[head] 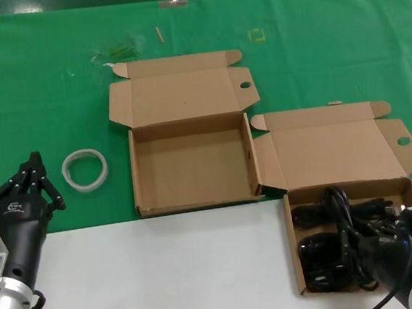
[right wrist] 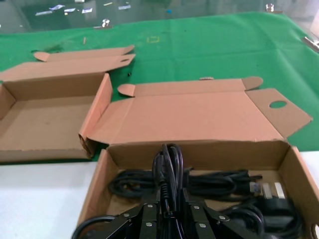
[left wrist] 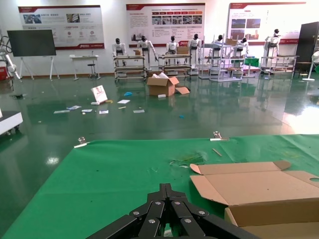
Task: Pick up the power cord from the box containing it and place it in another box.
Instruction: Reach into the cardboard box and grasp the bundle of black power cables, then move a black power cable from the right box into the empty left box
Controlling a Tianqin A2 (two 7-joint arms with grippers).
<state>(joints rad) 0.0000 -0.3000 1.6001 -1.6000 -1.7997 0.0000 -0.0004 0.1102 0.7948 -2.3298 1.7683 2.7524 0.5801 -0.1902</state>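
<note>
The power cord (right wrist: 168, 164), a slim black hank, sits pinched between my right gripper's fingers (right wrist: 169, 201), and its looped end sticks out past the fingertips. In the head view the right gripper (head: 350, 232) is over the box containing it (head: 294, 248), whose right wing has a round hole. The held cord (head: 335, 202) lies over the other black cords (head: 322, 256). Another box (head: 196, 199), an empty tray with a hole in its lid panel, stands to the left on the green cloth. My left gripper (head: 37, 178) is shut and empty at the far left.
A white ring (head: 85, 170) lies on the green cloth between the left gripper and the empty box. Both lids stand open towards the back. White table runs along the front. In the left wrist view the shut left gripper (left wrist: 166, 188) points past the empty box's lid (left wrist: 259, 184).
</note>
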